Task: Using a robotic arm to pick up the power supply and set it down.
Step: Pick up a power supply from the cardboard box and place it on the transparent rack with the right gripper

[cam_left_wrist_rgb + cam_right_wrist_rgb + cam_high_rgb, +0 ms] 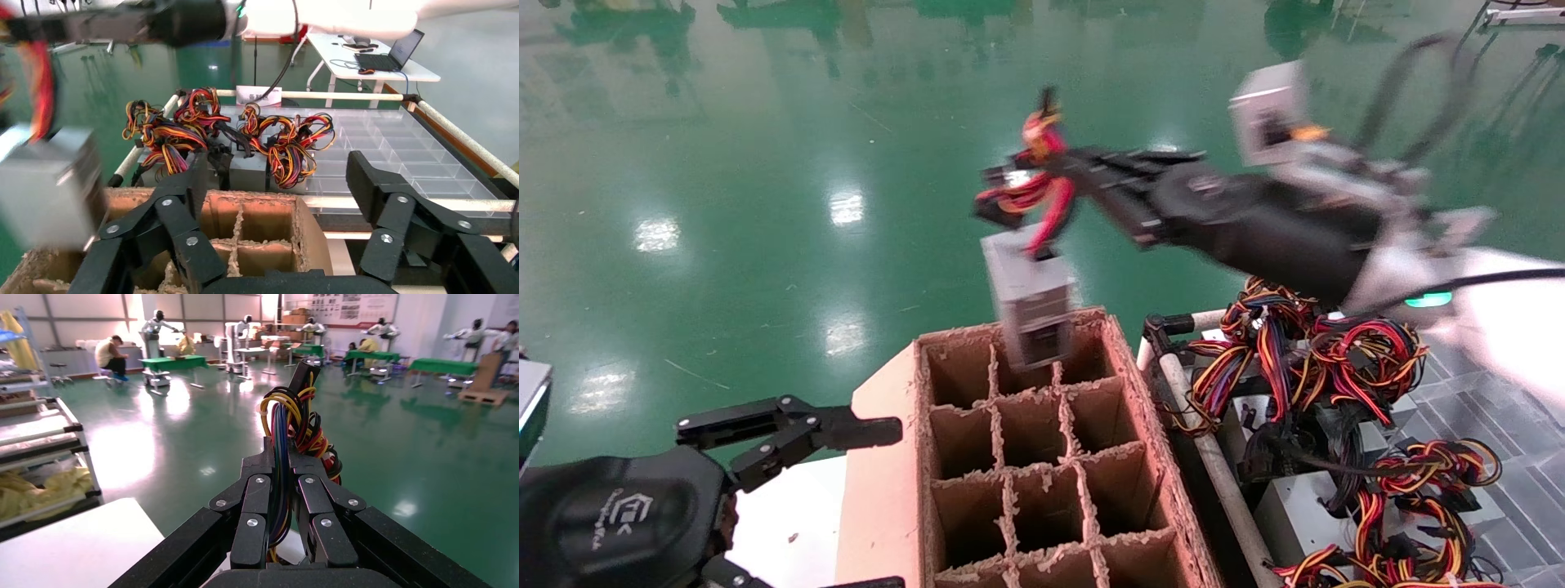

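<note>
Right tool (1042, 175) clamped on wire bundle (292, 425), so power supply (1030, 298) dangles over far cell of divided cardboard box (1042, 457), just lifted out. Left tool (846, 433) open, parked beside box.

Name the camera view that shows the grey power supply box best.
Head view: the power supply hangs whole by its wires from the right claw, above the divided carton. The left wrist view shows a blurred part of it; the right wrist view, only its wires.
</note>
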`<state>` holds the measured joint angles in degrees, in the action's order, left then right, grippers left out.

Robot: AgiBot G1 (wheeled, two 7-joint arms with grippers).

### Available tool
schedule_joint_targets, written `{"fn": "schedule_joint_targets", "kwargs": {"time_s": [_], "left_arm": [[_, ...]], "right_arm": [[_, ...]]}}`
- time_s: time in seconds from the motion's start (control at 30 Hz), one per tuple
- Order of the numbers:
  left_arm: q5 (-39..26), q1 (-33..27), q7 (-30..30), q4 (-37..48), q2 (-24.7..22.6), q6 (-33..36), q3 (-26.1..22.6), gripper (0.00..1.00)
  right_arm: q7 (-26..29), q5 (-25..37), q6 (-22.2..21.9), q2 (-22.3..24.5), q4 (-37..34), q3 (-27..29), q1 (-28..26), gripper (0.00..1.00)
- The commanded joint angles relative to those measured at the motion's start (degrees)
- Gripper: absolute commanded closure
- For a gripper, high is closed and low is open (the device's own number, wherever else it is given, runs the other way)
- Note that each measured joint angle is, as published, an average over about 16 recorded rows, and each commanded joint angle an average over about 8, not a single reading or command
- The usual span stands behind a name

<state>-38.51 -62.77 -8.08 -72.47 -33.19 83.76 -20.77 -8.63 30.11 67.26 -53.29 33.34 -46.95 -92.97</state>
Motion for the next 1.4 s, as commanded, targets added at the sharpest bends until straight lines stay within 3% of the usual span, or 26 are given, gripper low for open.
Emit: {"fn": "schedule_joint_targets", "kwargs": {"time_s": [0.03,0.4,0.7,0.93,1.4], "left_arm": [[0.0,0.0,0.0,0.0,0.0,0.0,0.0,0.0],[0.0,0.0,0.0,0.0,0.0,0.0,-0.01,0.0],[0.01,0.0,0.01,0.0,0.0,0.0,-0.01,0.0],[0.01,0.0,0.01,0.0,0.01,-0.01,-0.02,0.0],[0.02,-0.01,0.01,0.0,0.01,-0.01,-0.02,0.0]], "right_arm": [[0.87,-0.66,1.09,3.46,2.3,0.66,-0.26,1.0],[5.82,-0.49,3.63,25.69,8.81,3.41,-3.1,1.0],[6.52,-0.59,7.49,37.88,3.88,3.29,0.0,1.0],[3.46,-3.79,12.02,42.05,-4.34,2.91,5.33,1.0],[0.49,-5.4,20.65,43.98,-16.57,0.82,12.56,1.0]]}}
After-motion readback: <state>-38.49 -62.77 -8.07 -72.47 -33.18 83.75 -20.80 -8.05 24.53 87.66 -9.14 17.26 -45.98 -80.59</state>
